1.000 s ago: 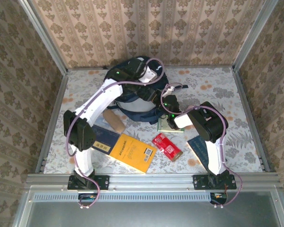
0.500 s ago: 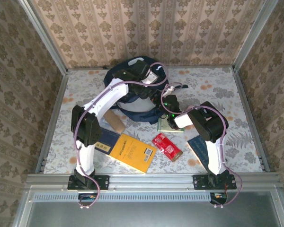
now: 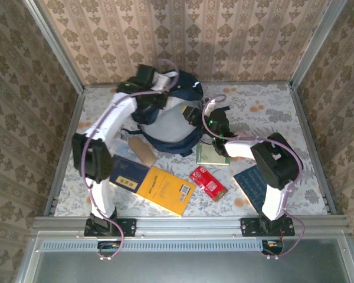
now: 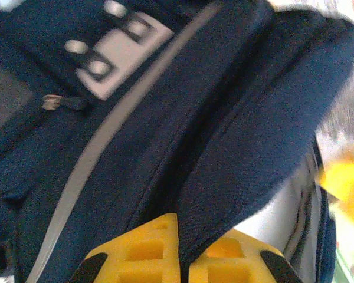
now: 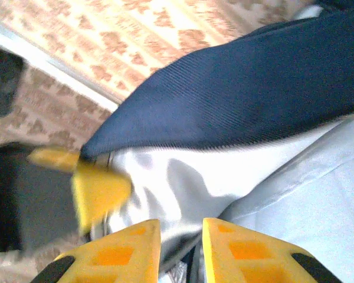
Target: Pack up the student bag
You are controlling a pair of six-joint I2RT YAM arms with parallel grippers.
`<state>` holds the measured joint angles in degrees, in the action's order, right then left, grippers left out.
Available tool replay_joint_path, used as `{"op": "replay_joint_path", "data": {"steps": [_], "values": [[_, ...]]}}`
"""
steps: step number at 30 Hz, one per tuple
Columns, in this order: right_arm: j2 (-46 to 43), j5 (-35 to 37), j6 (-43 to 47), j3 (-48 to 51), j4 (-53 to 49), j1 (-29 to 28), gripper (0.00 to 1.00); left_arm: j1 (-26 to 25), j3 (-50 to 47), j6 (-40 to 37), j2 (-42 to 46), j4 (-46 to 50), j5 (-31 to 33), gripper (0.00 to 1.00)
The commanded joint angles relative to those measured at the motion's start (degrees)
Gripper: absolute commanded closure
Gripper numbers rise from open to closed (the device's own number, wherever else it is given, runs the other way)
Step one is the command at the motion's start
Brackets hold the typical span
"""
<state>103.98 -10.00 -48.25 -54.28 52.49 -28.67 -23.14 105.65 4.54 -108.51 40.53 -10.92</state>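
Note:
The student bag (image 3: 186, 84), dark navy, lies at the back centre with its mouth pulled wide and the pale lining (image 3: 165, 127) showing. My left gripper (image 3: 159, 95) is shut on the upper left rim; navy fabric (image 4: 236, 135) is pinched between its yellow fingers (image 4: 135, 253). My right gripper (image 3: 193, 115) is at the mouth's right rim, and a fold of lining and rim (image 5: 183, 194) runs between its fingertips (image 5: 124, 247). The left gripper's yellow finger (image 5: 97, 190) shows blurred across the opening, under the navy flap (image 5: 253, 88).
In front of the bag lie a brown oblong item (image 3: 141, 151), a dark blue book (image 3: 127, 171), a yellow book (image 3: 165, 190), a red packet (image 3: 207, 183), a greenish flat item (image 3: 211, 155) and another dark blue book (image 3: 252, 183). Patterned walls close in three sides.
The left gripper has shut on the bag's rim and pulled it back and left. The right gripper has moved up to the right rim, and the mouth now gapes wide.

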Motion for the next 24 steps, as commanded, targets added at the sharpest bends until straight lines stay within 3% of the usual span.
{"op": "replay_joint_path", "data": {"steps": [1, 5, 7, 10, 13, 15, 17, 20, 24], "values": [[-6.7, -5.2, 14.7, 0.3, -10.9, -2.6, 0.72, 7.5, -0.5, 14.3, 5.9, -11.7, -1.4, 1.00], [-10.9, -3.1, 24.0, -2.0, -23.9, -6.5, 0.77, 11.4, 1.6, 20.1, 4.2, -13.7, -5.6, 1.00], [-12.8, 1.0, 26.6, -0.4, -25.3, -9.1, 0.78, 11.7, 2.2, 23.0, 3.3, -14.7, -4.2, 1.00], [-12.2, 1.7, 26.5, -5.7, -38.9, -11.1, 0.77, 11.6, 4.5, 27.6, 1.5, -13.0, -1.2, 1.00], [-10.2, 2.4, 31.0, -8.6, -44.2, -14.7, 0.62, 11.6, 4.4, 31.4, 1.5, -13.3, 0.3, 1.00], [-8.1, 3.5, 35.2, -10.7, -47.1, -17.7, 0.41, 11.5, 4.3, 32.6, 2.2, -13.0, 1.5, 1.00], [-4.6, 3.2, 39.4, -14.7, -51.2, -20.2, 0.33, 11.8, 3.0, 34.3, 3.8, -13.4, 4.0, 1.00], [-0.6, 1.2, 42.9, -18.3, -51.5, -22.3, 0.25, 12.8, -0.9, 36.5, 7.0, -16.7, 7.5, 1.00], [2.7, -4.9, 49.1, -20.1, -47.1, -23.8, 0.22, 14.2, -1.3, 38.0, 7.1, -17.7, 7.8, 1.00]]}}
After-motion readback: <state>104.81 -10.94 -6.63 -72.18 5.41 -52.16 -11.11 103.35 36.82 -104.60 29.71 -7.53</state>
